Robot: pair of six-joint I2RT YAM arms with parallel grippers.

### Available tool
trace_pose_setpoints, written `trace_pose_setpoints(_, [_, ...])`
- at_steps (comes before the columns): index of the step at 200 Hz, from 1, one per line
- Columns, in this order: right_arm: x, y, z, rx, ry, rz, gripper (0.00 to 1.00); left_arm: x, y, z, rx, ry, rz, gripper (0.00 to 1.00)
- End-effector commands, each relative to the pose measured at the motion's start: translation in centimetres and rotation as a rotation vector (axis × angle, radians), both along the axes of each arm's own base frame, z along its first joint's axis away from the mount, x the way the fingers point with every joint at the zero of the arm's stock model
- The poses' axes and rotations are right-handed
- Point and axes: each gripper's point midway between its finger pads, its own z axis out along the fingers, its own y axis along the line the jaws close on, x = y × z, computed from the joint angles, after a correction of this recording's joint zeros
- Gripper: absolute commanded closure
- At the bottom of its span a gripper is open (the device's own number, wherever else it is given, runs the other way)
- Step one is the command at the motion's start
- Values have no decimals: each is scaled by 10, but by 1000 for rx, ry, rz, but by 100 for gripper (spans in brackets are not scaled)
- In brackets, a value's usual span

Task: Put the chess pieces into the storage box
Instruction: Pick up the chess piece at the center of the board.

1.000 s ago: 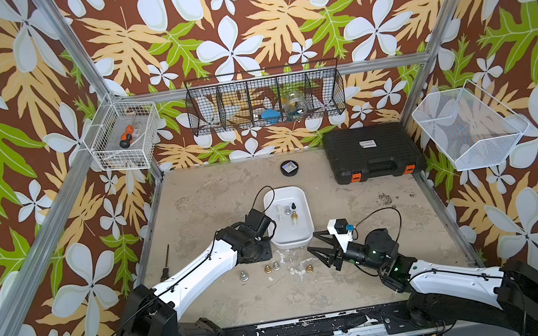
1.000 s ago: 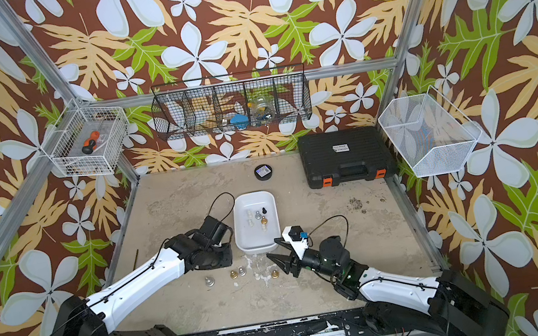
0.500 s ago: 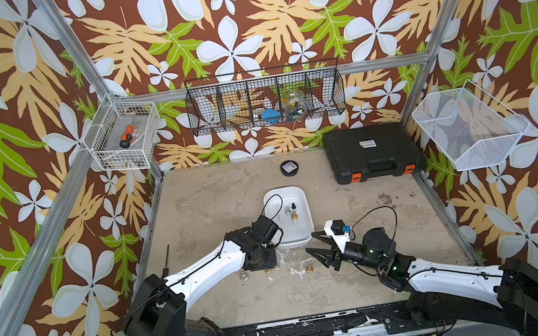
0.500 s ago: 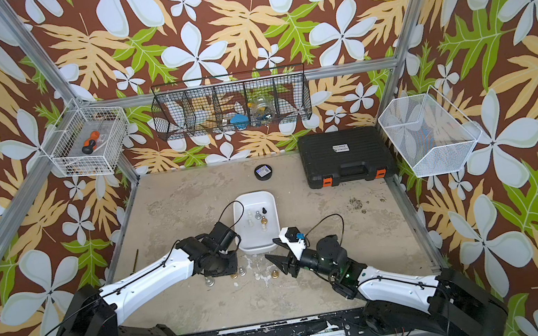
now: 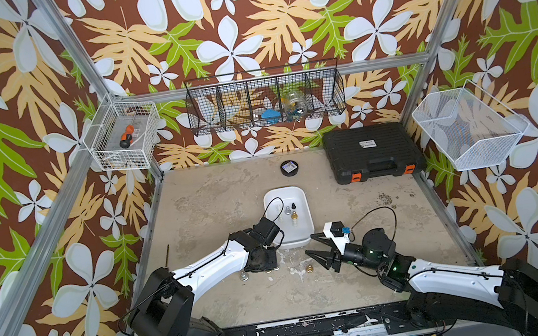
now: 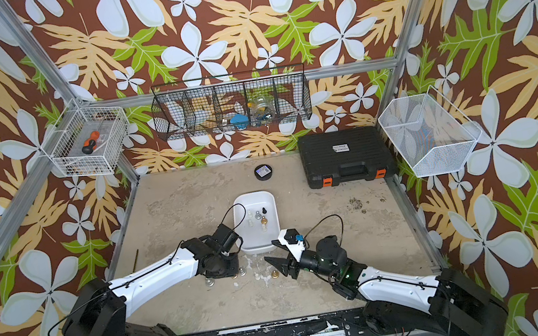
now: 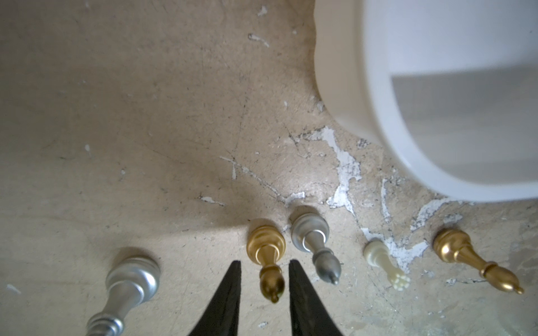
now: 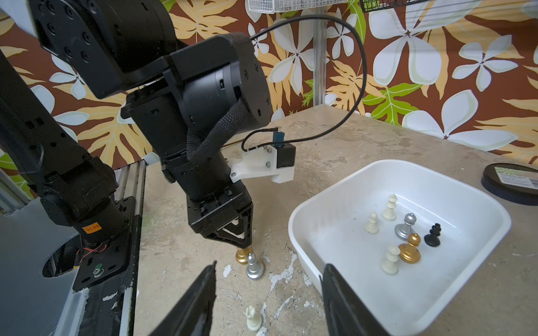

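Two left gripper [image 7: 265,261] jaws narrowly apart around gold chess piece [image 7: 265,247]; right gripper [image 8: 270,264] spread wide.

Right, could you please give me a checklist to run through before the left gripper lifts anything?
1. Alignment: left gripper straddles the head of the gold piece: ok.
2. Grip: jaws closed on it: not ok, gaps show either side.
3. Clearance: silver neighbour clear of the jaws: ok, though close.
4. Other arm: right gripper open, beside the near corner of the storage box, out of the way: ok.
5. Room: storage box holds six pieces, bare floor left: ok.
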Motion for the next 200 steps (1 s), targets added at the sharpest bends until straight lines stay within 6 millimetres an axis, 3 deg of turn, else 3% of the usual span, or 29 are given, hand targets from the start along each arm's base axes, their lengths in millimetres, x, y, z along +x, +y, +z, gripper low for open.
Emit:
trace_pose_setpoints(1, [2, 1, 5, 5, -18, -3, 41, 0, 1, -4, 9, -2, -9, 69])
trace_pose_setpoints(86, [2, 1, 5, 5, -19, -6, 41, -1, 4, -12, 26, -1, -16, 74])
trace_pose_setpoints(135, [1, 0, 7, 10, -24, -11, 41, 0, 6, -12, 40, -4, -22, 83])
trace_pose_setpoints(173, [-3, 1, 9, 20, -32, 16, 41, 3, 7, -1, 49, -23, -20, 85])
trace_pose_setpoints(200, [-5, 5, 7, 13, -25, 35, 41, 11, 6, 19, 58, -56, -25, 85])
